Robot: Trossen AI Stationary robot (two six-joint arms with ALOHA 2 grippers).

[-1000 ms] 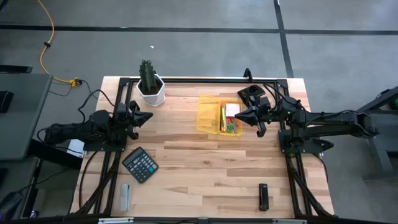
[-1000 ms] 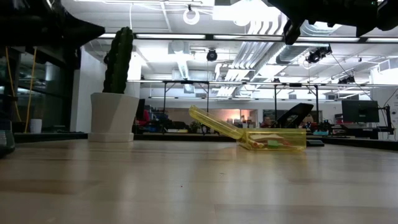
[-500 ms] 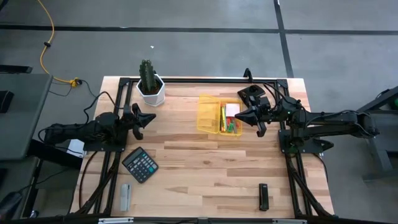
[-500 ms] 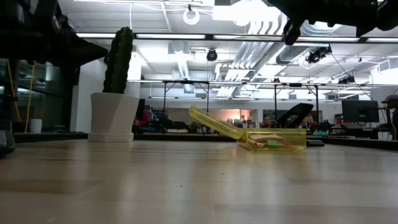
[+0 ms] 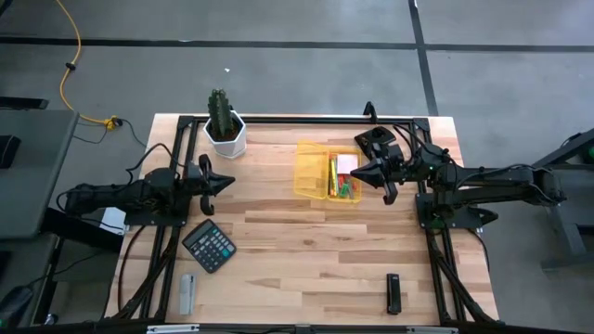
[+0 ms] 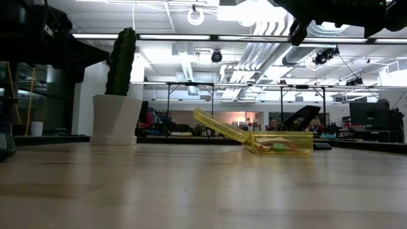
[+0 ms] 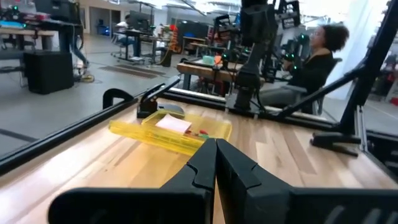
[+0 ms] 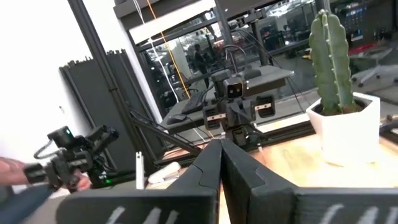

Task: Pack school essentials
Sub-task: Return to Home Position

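A yellow see-through case [image 5: 316, 171] lies open on the far middle of the table, its lid [image 6: 219, 126] tilted up. Inside it sit the school essentials [image 5: 344, 178]: a pink sticky-note pad [image 5: 347, 164] and red, green and yellow pieces [image 6: 275, 146]. My right gripper [image 5: 355, 171] is shut and hangs well above the case's right side [image 6: 296, 32], apart from it. My left gripper [image 5: 232, 181] is shut over the table's left part and points level toward the case [image 7: 171, 130].
A cactus in a white pot [image 5: 225, 128] stands at the far left. A dark calculator [image 5: 209, 246] and a grey bar [image 5: 187, 293] lie near left, and a small dark object [image 5: 393, 293] lies near right. A person [image 7: 314, 62] sits beyond the table.
My left gripper has come down slowly and turned a little, staying shut. The case and its contents lie as before.
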